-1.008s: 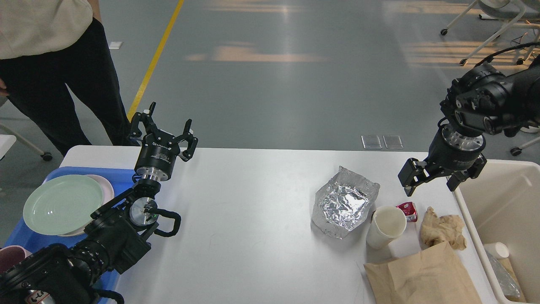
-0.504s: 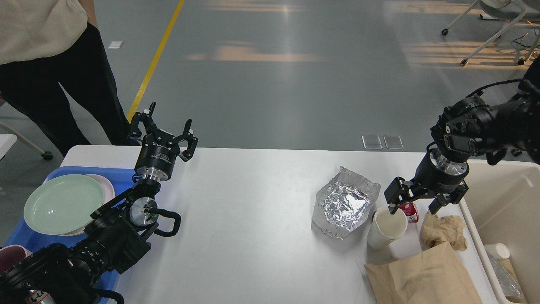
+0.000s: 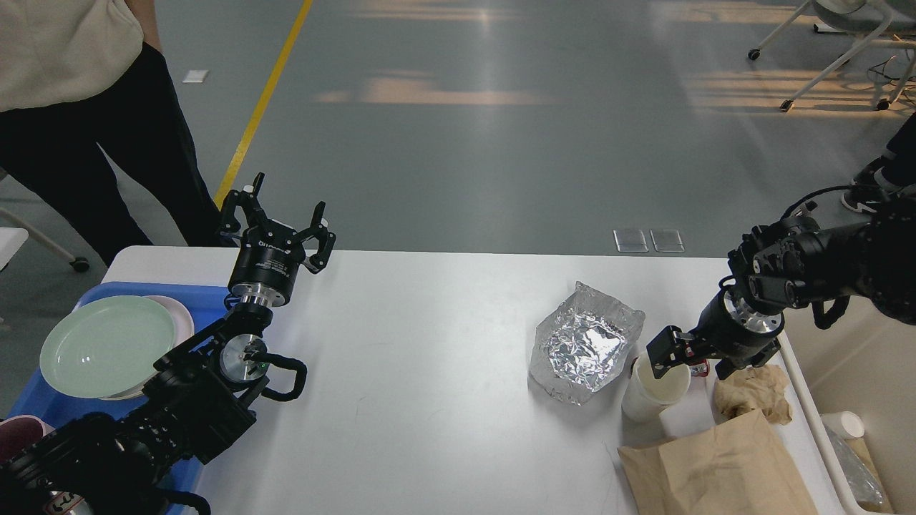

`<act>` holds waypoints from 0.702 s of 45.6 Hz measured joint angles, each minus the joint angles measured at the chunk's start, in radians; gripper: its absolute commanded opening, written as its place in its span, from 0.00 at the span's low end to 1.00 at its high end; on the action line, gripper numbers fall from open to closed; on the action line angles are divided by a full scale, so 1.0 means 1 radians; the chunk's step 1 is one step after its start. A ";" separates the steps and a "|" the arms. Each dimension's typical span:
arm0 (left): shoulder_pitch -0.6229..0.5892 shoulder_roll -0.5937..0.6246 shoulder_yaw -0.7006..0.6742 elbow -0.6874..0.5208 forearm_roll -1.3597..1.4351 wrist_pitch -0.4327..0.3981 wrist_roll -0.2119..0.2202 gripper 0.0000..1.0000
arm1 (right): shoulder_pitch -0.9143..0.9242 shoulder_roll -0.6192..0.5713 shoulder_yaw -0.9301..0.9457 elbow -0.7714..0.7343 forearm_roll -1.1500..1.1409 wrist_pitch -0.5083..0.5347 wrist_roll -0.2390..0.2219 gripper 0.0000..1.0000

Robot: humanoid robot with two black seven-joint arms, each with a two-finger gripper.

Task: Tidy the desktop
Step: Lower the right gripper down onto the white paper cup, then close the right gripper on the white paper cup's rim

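Over the last second I have brought my right gripper (image 3: 693,355) down and to the left, from higher up over the right end of the worktop, left of the bin, to just over the litter at lower right. Its jaws are spread: the left finger now sits at the rim of the white paper cup (image 3: 653,390), looking as if it dips into the mouth, while the right finger hangs just above the crumpled brown paper (image 3: 751,393). The small red carton (image 3: 700,368) is nearly hidden between them. Nothing is gripped yet. Whether the finger touches the cup wall I cannot tell from this angle.

My left gripper (image 3: 280,218) has not moved at all; it points up in the upper left of the frame with jaws open and empty, above the blue tray (image 3: 193,300) holding the green plate (image 3: 106,345).

The worktop (image 3: 429,400) fills the lower half of the frame, and its right end carries the open foil wrapper (image 3: 585,343), the cup, the carton, the crumpled paper and the flat brown bag (image 3: 715,465) at the bottom edge. The cream bin (image 3: 805,400) stands just beside that end, at the right margin.

I judge this descent to be the approach for the next pick, most likely the cup or the carton. The cup is light and upright, so a finger inside it could tip it toward the foil if I close off-centre. Most of the clearing remains.
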 measured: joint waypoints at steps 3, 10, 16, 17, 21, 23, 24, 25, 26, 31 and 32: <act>0.000 0.000 0.000 0.000 0.000 0.000 0.000 0.96 | -0.014 0.000 0.000 -0.001 0.000 -0.027 0.000 1.00; 0.000 0.000 0.000 0.000 0.000 0.000 0.000 0.96 | -0.045 -0.003 -0.003 -0.001 0.005 -0.109 0.000 1.00; 0.000 0.000 0.000 0.000 0.000 0.000 0.000 0.96 | -0.063 -0.012 -0.002 0.000 0.027 -0.158 -0.001 0.73; 0.000 0.000 0.000 0.000 0.000 0.000 0.000 0.96 | -0.065 -0.014 -0.002 0.000 0.037 -0.164 -0.001 0.70; 0.000 0.000 0.000 0.000 0.000 0.000 0.000 0.96 | -0.076 -0.025 -0.003 0.002 0.084 -0.182 -0.001 0.56; 0.000 0.000 0.000 0.000 0.000 0.000 0.000 0.96 | -0.080 -0.030 -0.005 0.002 0.096 -0.185 -0.002 0.48; 0.000 0.000 0.000 0.000 0.000 0.000 0.000 0.96 | -0.082 -0.033 -0.005 0.002 0.100 -0.187 -0.002 0.43; 0.000 0.000 0.000 0.000 0.000 0.000 0.000 0.96 | -0.083 -0.035 -0.006 0.002 0.103 -0.187 -0.002 0.37; 0.000 0.000 0.000 0.000 0.000 0.000 0.000 0.96 | -0.084 -0.037 -0.007 0.002 0.104 -0.188 -0.002 0.32; 0.000 0.000 0.000 0.000 0.000 0.000 0.000 0.96 | -0.085 -0.043 -0.020 0.002 0.106 -0.188 -0.006 0.15; 0.000 0.000 0.000 0.000 0.000 0.000 0.000 0.96 | -0.085 -0.043 -0.022 0.002 0.106 -0.188 -0.008 0.11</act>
